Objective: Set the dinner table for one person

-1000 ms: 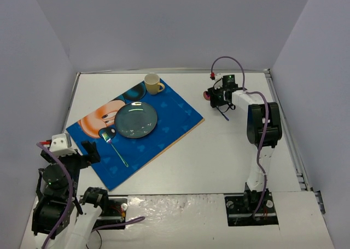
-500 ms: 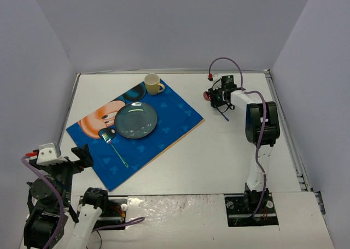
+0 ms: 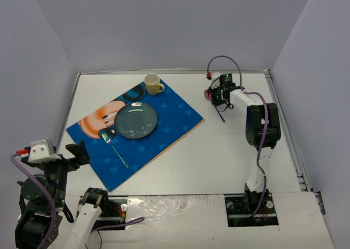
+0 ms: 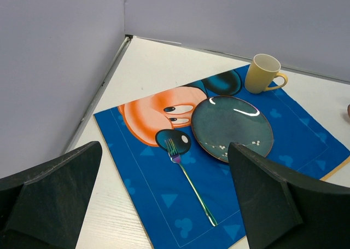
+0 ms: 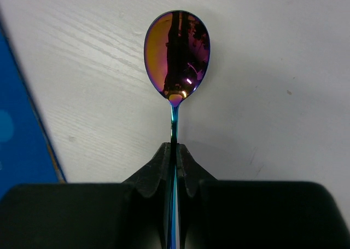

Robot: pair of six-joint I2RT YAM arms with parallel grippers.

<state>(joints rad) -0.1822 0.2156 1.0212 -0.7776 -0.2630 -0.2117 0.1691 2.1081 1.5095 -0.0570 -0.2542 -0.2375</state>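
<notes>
The white dinner table [image 3: 219,150] carries a blue cartoon placemat [image 3: 175,120]. On the mat lie a dark teal plate [image 3: 135,120], a rainbow fork [image 3: 116,147] left of the plate, and a cream mug [image 3: 152,84] at the far corner. They also show in the left wrist view: plate [image 4: 232,128], fork [image 4: 188,178], mug [image 4: 262,74]. My right gripper [image 3: 219,97] is shut on the handle of an iridescent spoon [image 5: 176,54] over the table's far right part, right of the mat. My left gripper [image 3: 76,150] is open and empty, off the mat's near left corner.
Grey walls enclose the table on the left, back and right. The placemat's edge [image 5: 22,117] shows at the left of the right wrist view. A metal rim [image 3: 292,139] runs along the table's right side.
My left arm has pulled back toward the near left, away from the mat. My right gripper, holding the spoon, has shifted slightly farther back and left.
</notes>
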